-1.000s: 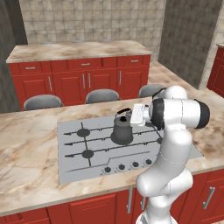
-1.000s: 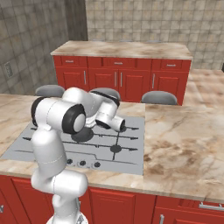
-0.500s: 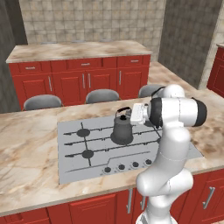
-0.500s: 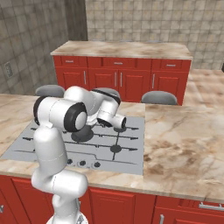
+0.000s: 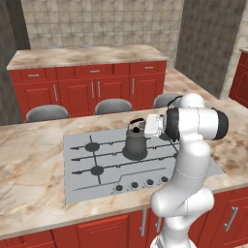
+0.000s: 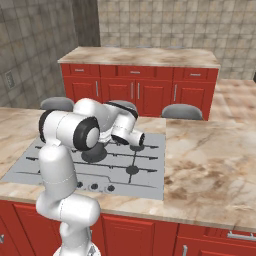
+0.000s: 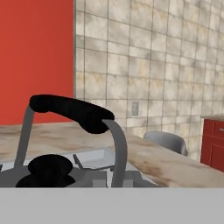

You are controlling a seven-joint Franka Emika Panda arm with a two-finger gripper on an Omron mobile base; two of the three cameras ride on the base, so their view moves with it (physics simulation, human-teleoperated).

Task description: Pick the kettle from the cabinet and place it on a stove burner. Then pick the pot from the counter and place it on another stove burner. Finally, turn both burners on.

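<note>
- Knobs (image 5: 140, 184) are lining the near edge of the grey cooktop (image 5: 82, 179), low in the left base frame
- Kettle (image 5: 135, 141) is sitting upright on a burner (image 5: 136, 154) at the frame's centre, its dark grey body under a black arched handle (image 7: 72, 111)
- Gripper (image 5: 147, 127) is reaching in from the right at handle height, jaws drawn narrow; whether they are pinching the handle is hard to tell
- Two more burners (image 5: 92, 147) are lying bare left of the kettle
- Grey stool seats (image 5: 114, 105) are peeking up just beyond the marbled island (image 5: 29, 160)
- Red cabinets (image 5: 92, 89) are standing against the tiled wall at the top of the frame
</note>
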